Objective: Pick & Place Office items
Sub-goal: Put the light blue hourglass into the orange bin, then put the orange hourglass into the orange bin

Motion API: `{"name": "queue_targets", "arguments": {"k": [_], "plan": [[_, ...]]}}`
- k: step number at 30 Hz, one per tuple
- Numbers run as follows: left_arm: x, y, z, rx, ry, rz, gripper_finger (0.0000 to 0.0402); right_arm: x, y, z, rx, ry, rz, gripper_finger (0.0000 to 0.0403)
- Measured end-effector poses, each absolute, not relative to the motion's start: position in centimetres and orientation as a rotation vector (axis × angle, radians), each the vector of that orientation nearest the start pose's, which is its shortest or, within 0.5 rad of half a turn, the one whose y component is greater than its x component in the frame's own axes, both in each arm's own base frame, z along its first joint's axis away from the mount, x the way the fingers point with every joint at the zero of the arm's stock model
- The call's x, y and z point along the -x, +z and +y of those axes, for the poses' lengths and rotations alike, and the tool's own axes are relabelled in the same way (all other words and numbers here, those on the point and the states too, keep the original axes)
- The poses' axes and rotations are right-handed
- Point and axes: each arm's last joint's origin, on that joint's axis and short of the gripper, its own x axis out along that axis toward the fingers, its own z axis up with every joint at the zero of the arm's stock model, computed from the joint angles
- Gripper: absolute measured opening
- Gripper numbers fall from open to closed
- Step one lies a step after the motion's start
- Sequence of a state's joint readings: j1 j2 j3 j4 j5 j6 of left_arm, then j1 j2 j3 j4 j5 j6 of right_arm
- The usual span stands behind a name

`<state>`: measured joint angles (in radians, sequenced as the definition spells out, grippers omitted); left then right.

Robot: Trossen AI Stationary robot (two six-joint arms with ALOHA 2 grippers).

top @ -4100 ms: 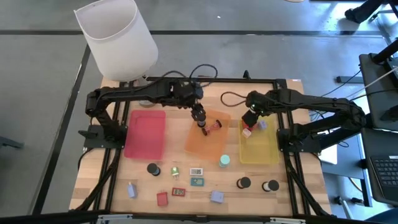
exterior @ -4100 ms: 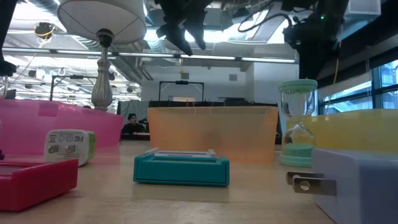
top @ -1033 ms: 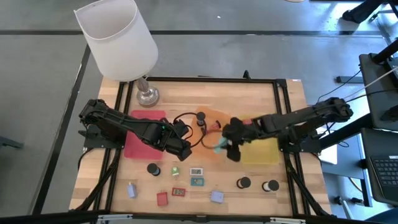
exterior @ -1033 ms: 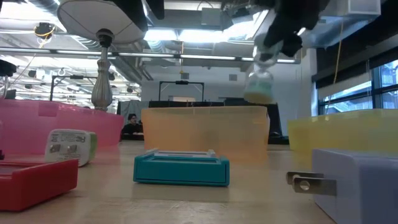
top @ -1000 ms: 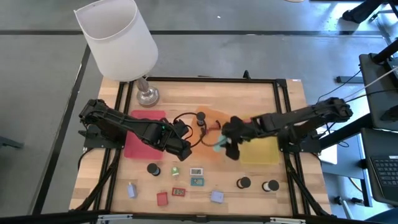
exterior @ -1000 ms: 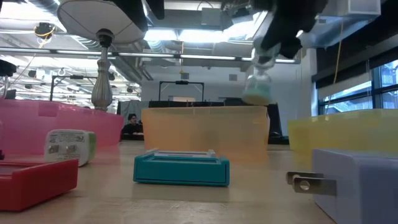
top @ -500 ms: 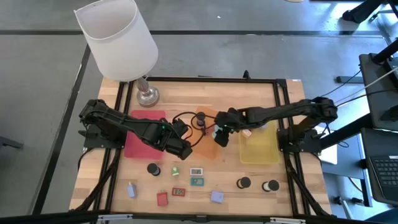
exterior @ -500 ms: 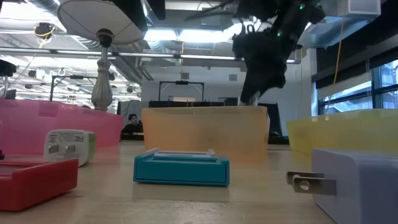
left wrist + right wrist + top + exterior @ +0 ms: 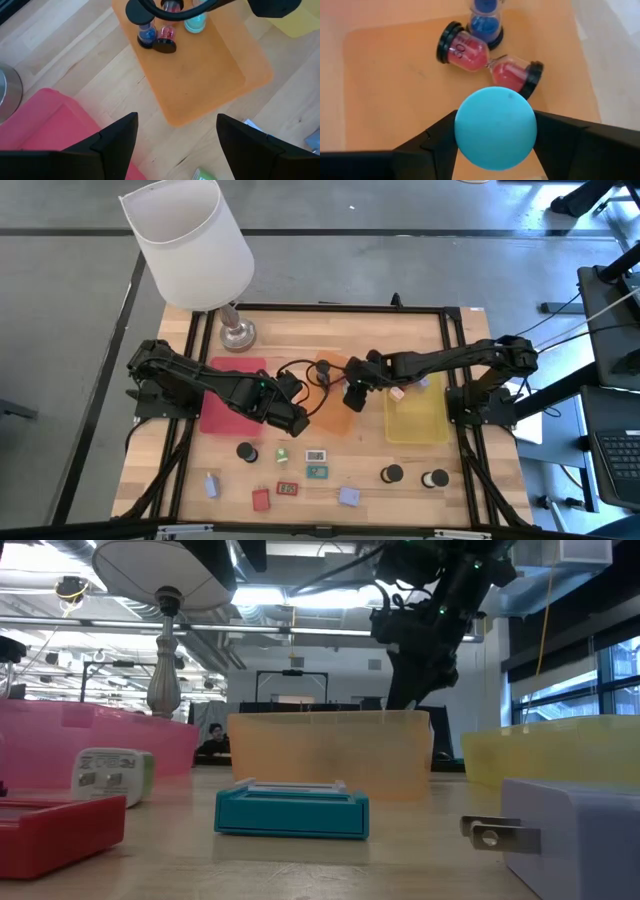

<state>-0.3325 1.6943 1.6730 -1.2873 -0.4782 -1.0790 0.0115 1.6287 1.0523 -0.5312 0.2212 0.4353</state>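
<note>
Starting at the left, we see the left pincer (image 9: 296, 423) hanging high over the worktop (image 9: 420, 330), by the near left corner of the orange tray (image 9: 325, 418) and just right of the pink tray (image 9: 232, 395). Its fingers (image 9: 116, 135) stand wide apart and hold nothing. Through the gap between them we look at the orange tray (image 9: 200, 75), with bare wood and the pink tray's corner on one side.

Near the middle, the right pincer (image 9: 354, 397) reaches over the orange tray. Its fingers (image 9: 440, 137) are closed on the round teal-capped hourglass (image 9: 495, 127), one on each side of the cap. In the low view the dark pincer (image 9: 412, 665) hangs just above the tray's rim.

Beyond the held hourglass, a red hourglass (image 9: 487, 59) lies on its side in the tray, and a blue hourglass (image 9: 485, 22) stands upright just beside it.

The other small office items lie on the worktop in front of the trays, well apart from both pincers: the teal rectangle (image 9: 318, 472), the red block (image 9: 261, 499) and the black round pieces (image 9: 392, 474).
</note>
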Motion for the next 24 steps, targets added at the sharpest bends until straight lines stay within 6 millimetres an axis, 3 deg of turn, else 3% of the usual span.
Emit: {"name": "queue_targets", "arguments": {"k": [11,19,24], "plan": [[-31.0,33.0,-9.3,0.43,0.722,0.965,0.0267,-31.3,20.4,-0.3,-0.258,-0.427,1.023,0.0295],[-31.0,33.0,-9.3,0.422,0.718,0.967,0.0267,-28.3,24.9,0.2,-0.437,-0.39,0.951,0.0302],[-31.0,33.0,-9.3,0.396,0.703,0.976,0.0267,-25.1,28.0,3.1,-0.548,-0.25,0.937,0.0291]]}}
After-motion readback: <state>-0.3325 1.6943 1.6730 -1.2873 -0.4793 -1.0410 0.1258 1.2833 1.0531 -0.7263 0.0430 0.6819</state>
